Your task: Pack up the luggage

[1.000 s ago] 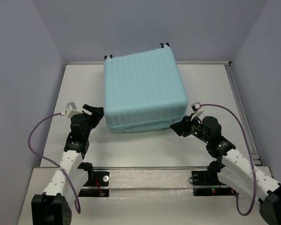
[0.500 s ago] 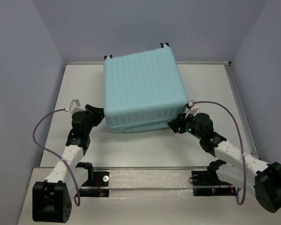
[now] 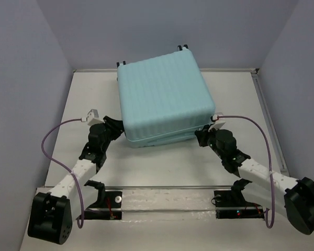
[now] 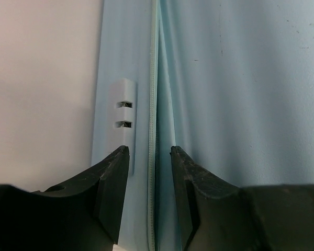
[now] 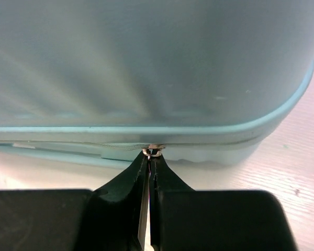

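Note:
The luggage [image 3: 162,99], a pale aqua ribbed hard-shell suitcase, lies closed on the table. At its front left corner my left gripper [image 3: 114,128] is up against the side wall. In the left wrist view its jaws [image 4: 149,157] stand apart, astride the zip seam [image 4: 153,78], beside a white slotted tab [image 4: 124,110]. At the front right corner, my right gripper [image 3: 200,137] is shut on a small metal zip pull [image 5: 153,151] on the seam of the luggage [image 5: 146,63].
The white table [image 3: 162,167] is boxed in by lavender walls on three sides. A metal rail [image 3: 167,196] with both arm bases runs along the near edge. Purple cables [image 3: 47,144] loop out from each wrist.
The right jaws have closed on the zip pull. The left gripper has moved in to the luggage's corner and its jaws have narrowed. The luggage has turned and shifted slightly to the right.

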### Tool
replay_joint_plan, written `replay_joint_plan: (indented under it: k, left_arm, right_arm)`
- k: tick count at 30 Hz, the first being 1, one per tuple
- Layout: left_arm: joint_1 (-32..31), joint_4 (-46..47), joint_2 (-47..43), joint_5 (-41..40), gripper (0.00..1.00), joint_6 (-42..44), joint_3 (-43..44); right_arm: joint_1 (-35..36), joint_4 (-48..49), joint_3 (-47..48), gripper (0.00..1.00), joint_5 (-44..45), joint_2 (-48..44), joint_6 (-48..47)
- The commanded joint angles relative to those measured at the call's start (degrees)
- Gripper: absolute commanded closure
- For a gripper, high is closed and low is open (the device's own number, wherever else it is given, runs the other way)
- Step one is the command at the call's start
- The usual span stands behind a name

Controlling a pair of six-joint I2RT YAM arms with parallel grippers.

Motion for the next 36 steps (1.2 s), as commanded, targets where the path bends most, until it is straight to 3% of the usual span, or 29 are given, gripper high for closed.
replay_joint_plan:
  k: [1,5,7,8,11,16,20,25,30,32,34,36]
  left_arm:
    - [-8.8,6.5,2.6,6.5,0.51,-4.1,1.4]
    - [-13.1,8.9,3.7,4.5,0.53,-6.7,3.8]
    - [-15.3,9.3,4.2,3.2,0.53,-7.0,5.3]
    - [-16.0,9.2,4.3,2.6,0.54,-7.1,5.8]
    - [-17.5,9.3,4.4,2.0,0.53,-7.1,6.9]
    - [-17.5,7.1,2.9,-0.2,0.53,-5.4,6.8]
    - [-17.5,7.2,3.2,-0.1,0.53,-6.1,5.6]
    - [-17.6,7.4,2.6,-0.2,0.53,-5.6,4.4]
    - [-17.6,7.0,2.0,-0.2,0.53,-5.7,3.3]
    - [-18.0,7.9,2.2,-0.2,0.53,-6.2,2.8]
    - [-18.5,8.8,3.3,-0.2,0.53,-7.0,2.5]
    - [-19.3,10.0,4.2,-0.2,0.53,-7.3,2.8]
  right_arm:
    - [6.0,-2.6,3.3,0.93,-0.9,-3.0,1.2]
    - [25.7,-9.6,9.3,0.93,6.1,4.4,2.9]
    - [33.2,-19.3,19.0,0.93,8.7,12.1,0.9]
    - [34.8,-22.5,24.2,0.93,8.5,16.9,0.7]
    - [38.6,-24.9,28.1,0.93,4.7,21.4,0.0]
    - [38.6,-36.6,31.4,0.93,17.7,18.5,-1.9]
    - [36.3,-39.9,31.8,0.93,11.0,15.3,-4.8]
    - [30.1,-46.2,34.7,0.93,17.8,13.4,-10.5]
    - [24.8,-49.3,34.1,0.93,16.1,6.3,-12.3]
    - [24.3,-46.0,32.1,0.93,7.2,5.4,-8.7]
    - [25.9,-35.2,29.1,0.93,0.5,8.6,-4.7]
    - [32.4,-25.1,27.4,0.93,-1.2,13.2,-1.1]
